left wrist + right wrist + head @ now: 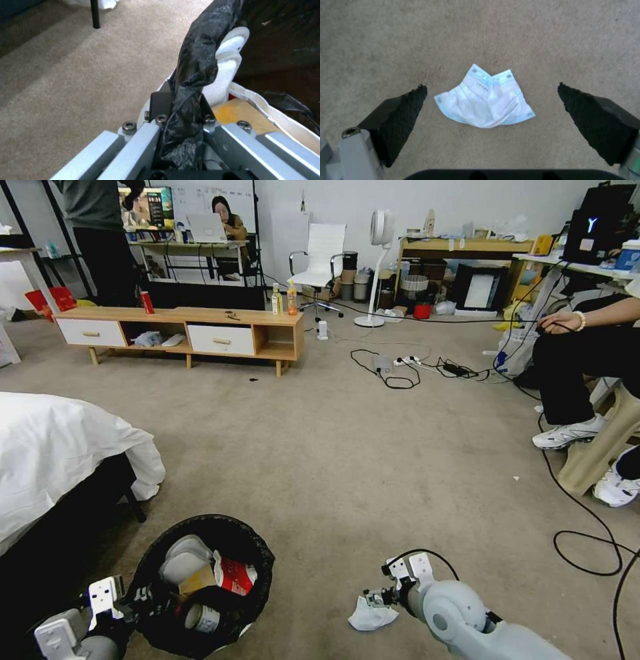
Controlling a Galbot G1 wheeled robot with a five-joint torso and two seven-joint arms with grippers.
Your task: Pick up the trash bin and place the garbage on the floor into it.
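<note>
Right gripper (491, 100) spread wide over white face mask on floor (486, 32) | left gripper (180, 125) clamps trash bin (200, 580) rim | bed (60, 453) probably close beside.

Floor (386, 37): beige carpet. On it, 1 crumpled white face mask w/ blue edging, lying flat directly below right gripper (491, 100), between its spread fingers (406, 105), untouched.

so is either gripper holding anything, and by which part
The left gripper grips the trash bin by its bag-covered rim; the right gripper is open over a face mask.
</note>
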